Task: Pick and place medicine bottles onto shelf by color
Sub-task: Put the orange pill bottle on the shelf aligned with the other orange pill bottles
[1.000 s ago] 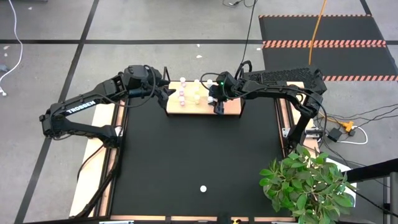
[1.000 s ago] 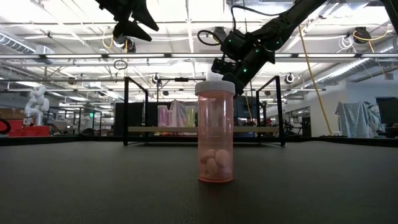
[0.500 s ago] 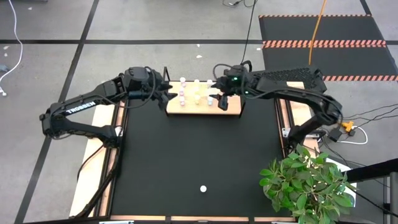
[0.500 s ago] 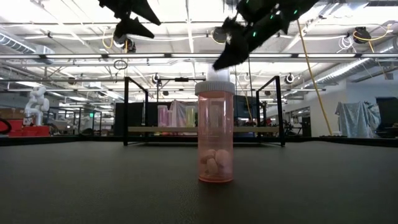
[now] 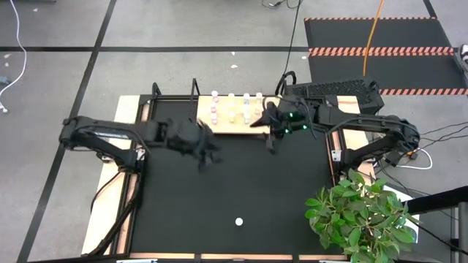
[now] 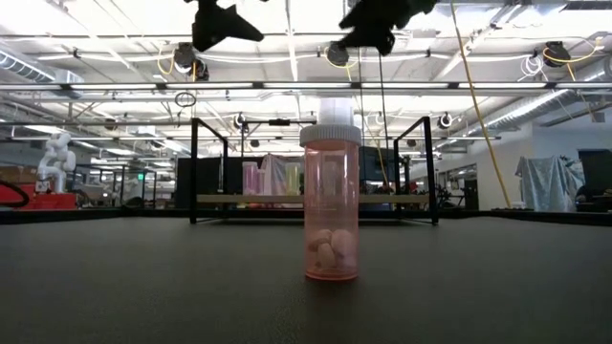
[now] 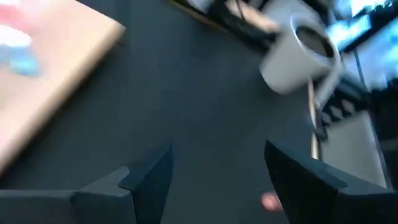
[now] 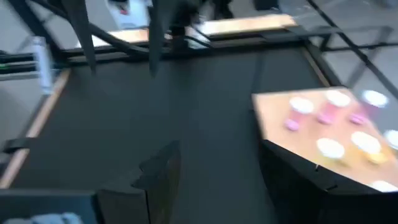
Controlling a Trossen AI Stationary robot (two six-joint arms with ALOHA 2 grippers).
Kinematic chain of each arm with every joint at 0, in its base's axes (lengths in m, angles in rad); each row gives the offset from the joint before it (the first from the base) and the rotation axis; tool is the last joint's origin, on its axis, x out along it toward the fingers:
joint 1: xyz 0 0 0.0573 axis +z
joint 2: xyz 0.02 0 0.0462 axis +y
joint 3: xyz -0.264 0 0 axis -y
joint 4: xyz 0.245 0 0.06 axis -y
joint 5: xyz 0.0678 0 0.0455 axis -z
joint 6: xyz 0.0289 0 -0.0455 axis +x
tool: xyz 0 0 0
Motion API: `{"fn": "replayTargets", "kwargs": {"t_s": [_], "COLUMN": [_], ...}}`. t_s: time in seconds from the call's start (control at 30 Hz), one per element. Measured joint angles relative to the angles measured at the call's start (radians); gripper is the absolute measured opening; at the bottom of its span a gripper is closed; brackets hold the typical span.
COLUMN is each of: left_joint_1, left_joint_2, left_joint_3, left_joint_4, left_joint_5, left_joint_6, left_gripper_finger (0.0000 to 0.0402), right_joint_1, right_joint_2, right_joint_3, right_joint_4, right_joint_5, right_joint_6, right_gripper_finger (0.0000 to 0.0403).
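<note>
Pink medicine bottle (image 5: 238, 221) standing on table (image 5: 234, 183), lying toward five o'clock of left gripper (image 5: 208, 155), fingers spread apart, empty.

My matt black desk (image 6: 143, 287) looks slightly grainy. The translucent pink plastic medicine bottle (image 6: 332, 212) is smooth and glossy under a ribbed white plastic cap. The pale bare-wood shelf board (image 5: 232, 126) is matt, its thin brackets black metal. My gripper fingers (image 7: 149, 180) are dull dark plastic.

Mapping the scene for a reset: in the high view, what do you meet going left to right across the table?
Left claw → lone medicine bottle → right claw → potted plant.
</note>
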State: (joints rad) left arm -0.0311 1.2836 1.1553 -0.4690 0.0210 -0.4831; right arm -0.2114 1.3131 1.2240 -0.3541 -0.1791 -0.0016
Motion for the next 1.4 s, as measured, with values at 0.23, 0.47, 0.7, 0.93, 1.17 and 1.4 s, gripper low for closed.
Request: {"fn": "replayTargets", "kwargs": {"t_s": [0.23, 0.47, 0.7, 0.93, 1.17, 1.4], "left_joint_1": [-0.210, -0.344, -0.425, -0.545, -0.537, -0.527], "left_joint_2": [0.210, 0.320, 0.327, 0.401, 0.636, 0.771], "left_joint_3": [-0.001, -0.002, -0.155, -0.459, -0.468, -0.380], "left_joint_4": [0.068, 0.062, 0.402, 1.054, 1.280, 1.360], "left_joint_5": [-0.001, -0.004, -0.031, -0.294, -0.308, -0.295], "left_joint_6": [0.011, 0.113, 0.049, 0.151, 0.200, 0.237], "left_gripper_finger": [0.0253, 0.0253, 0.0253, 0.0253, 0.0253, 0.0253], "right_joint_1": [0.142, 0.290, 0.449, 0.562, 0.611, 0.619], "right_joint_2": [-0.024, -0.022, 0.032, 0.043, 0.042, 0.042], "right_joint_3": [0.000, 0.001, 0.000, 0.001, 0.001, 0.001], "right_joint_4": [0.025, 0.040, 0.124, 0.155, 0.146, 0.147], "right_joint_5": [0.000, 0.065, 0.255, 0.391, 0.418, 0.419], "right_joint_6": [0.099, 0.159, 0.256, 0.324, 0.387, 0.409], "right_gripper_finger": [0.0210, 0.0210, 0.0210, 0.0210, 0.0210, 0.0210]}}
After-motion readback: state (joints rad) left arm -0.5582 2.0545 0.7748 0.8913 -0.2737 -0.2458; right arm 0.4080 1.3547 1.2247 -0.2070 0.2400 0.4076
